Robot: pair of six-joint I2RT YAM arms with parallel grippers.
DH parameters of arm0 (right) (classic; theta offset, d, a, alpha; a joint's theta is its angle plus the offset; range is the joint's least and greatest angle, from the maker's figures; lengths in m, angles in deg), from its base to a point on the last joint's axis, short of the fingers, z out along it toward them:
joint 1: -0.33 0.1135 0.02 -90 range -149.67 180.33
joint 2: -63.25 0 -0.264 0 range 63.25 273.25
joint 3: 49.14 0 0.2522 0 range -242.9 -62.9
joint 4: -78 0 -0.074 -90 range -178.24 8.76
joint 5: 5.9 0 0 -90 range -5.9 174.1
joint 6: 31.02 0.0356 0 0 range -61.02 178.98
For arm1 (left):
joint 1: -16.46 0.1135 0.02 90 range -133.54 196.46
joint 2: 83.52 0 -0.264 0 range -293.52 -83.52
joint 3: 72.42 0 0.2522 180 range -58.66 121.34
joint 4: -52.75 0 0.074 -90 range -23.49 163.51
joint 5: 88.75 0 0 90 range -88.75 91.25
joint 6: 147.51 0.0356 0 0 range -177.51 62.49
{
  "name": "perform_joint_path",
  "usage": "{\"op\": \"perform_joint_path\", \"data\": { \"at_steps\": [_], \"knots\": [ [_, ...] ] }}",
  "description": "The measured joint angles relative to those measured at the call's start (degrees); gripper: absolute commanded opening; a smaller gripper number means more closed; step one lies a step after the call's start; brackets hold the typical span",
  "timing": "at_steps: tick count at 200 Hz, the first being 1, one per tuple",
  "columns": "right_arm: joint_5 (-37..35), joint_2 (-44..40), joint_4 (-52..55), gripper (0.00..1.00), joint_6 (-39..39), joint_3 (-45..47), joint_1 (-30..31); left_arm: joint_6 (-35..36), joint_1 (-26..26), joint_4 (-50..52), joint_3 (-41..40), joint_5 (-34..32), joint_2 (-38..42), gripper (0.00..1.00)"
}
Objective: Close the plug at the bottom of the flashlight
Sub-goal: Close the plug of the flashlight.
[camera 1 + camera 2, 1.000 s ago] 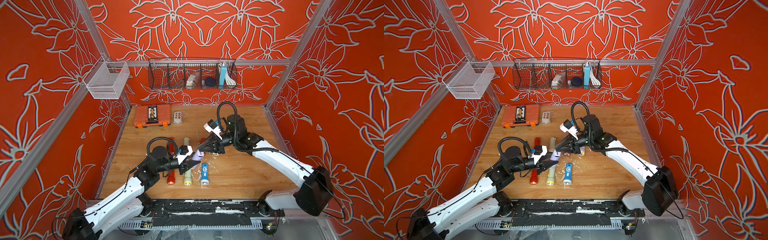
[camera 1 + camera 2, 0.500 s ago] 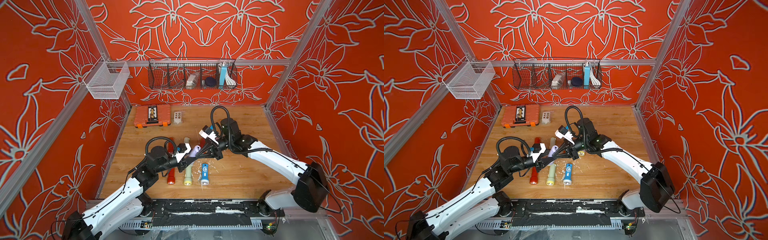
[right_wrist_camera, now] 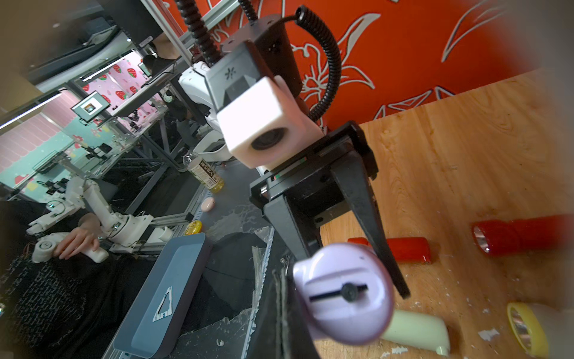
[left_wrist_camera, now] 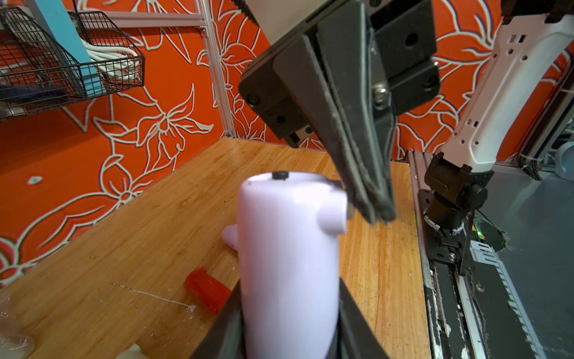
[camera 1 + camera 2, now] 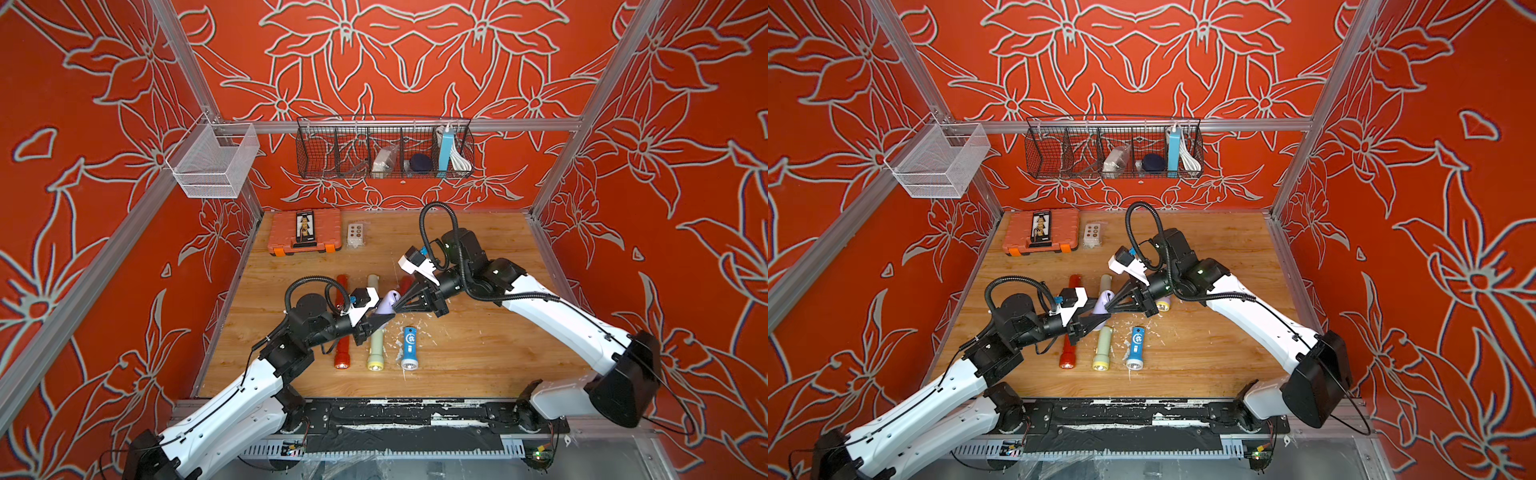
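Observation:
My left gripper [image 5: 380, 322] is shut on a lilac flashlight [image 5: 388, 301] and holds it above the table, bottom end turned toward the right arm. In the left wrist view its body [image 4: 289, 248] rises between my left gripper's fingers [image 4: 351, 317]. The right wrist view shows the bottom end: the plug [image 3: 338, 289] lies against the end face, with a dark slit and a black screw across it. My right gripper [image 5: 397, 308] is shut with nothing in it. Its tips [image 4: 375, 214] rest beside the rim of that end, close to it or touching.
Red [image 5: 341, 345], pale green [image 5: 376, 349] and blue [image 5: 409, 347] flashlights lie on the wooden table below the grippers; more lie behind. An orange tool case [image 5: 305, 230] and a small white remote [image 5: 357, 235] sit at the back. A wire basket [image 5: 384, 147] hangs on the wall.
My right gripper has shut but barely moved, its tips still by the flashlight's bottom end. The left gripper keeps its hold and has shifted only slightly.

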Motion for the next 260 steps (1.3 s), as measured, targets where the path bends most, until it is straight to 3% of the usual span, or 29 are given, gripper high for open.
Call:
{"op": "perform_joint_path", "data": {
  "at_steps": [30,52,86,115,144,260],
  "knots": [
    [-3.6,-2.7,2.4,0.05,-0.5,-0.1,-0.4,0.1,0.0,-0.6,0.0,1.3,-0.3,0.0],
    [-6.3,-4.5,2.5,0.14,-0.5,-0.1,-1.0,-0.1,0.0,-1.5,0.0,2.6,-0.9,0.0],
    [-9.5,-6.1,0.1,0.4,0.8,0.2,-3.0,-0.3,-0.1,-2.8,0.0,5.2,-1.2,0.0],
    [-10.0,-5.7,-2.7,0.55,2.8,0.5,-3.9,-0.5,-0.1,-3.1,0.0,6.6,-1.6,0.0],
    [-8.5,-3.9,-5.2,0.63,4.2,0.5,-3.8,-0.5,-0.4,-3.1,0.0,7.5,-2.1,0.0],
    [-3.8,-1.7,-8.7,0.65,5.8,1.4,-1.7,-0.7,-0.5,-3.5,0.0,8.3,-2.3,0.0]
  ]
}}
